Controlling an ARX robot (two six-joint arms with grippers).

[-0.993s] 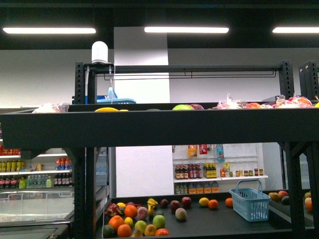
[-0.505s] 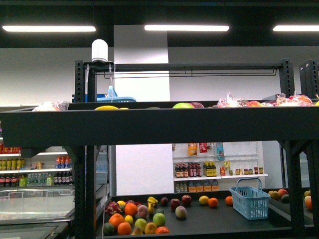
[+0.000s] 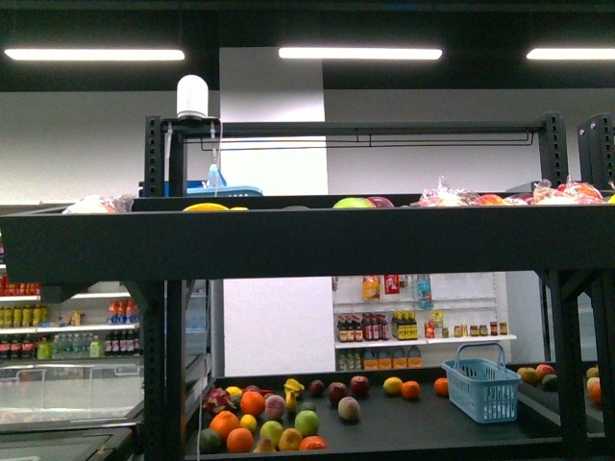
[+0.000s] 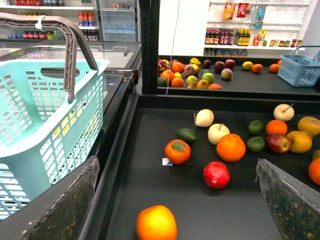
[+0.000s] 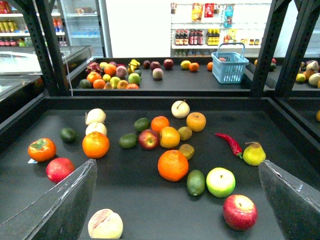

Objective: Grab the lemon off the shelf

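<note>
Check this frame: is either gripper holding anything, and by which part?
Nothing is held. The left gripper and right gripper both hang open above the fruit on the shelf, touching none.

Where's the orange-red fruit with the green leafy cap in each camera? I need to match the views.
Front view: not visible; the shelf front lip hides the tray floor.
Left wrist view: the orange-red fruit sits mid-tray, beside a white tag.
Right wrist view: orange-red fruit, close to the red round fruit.
Shared landmark: the blue basket on the far rack.
</note>
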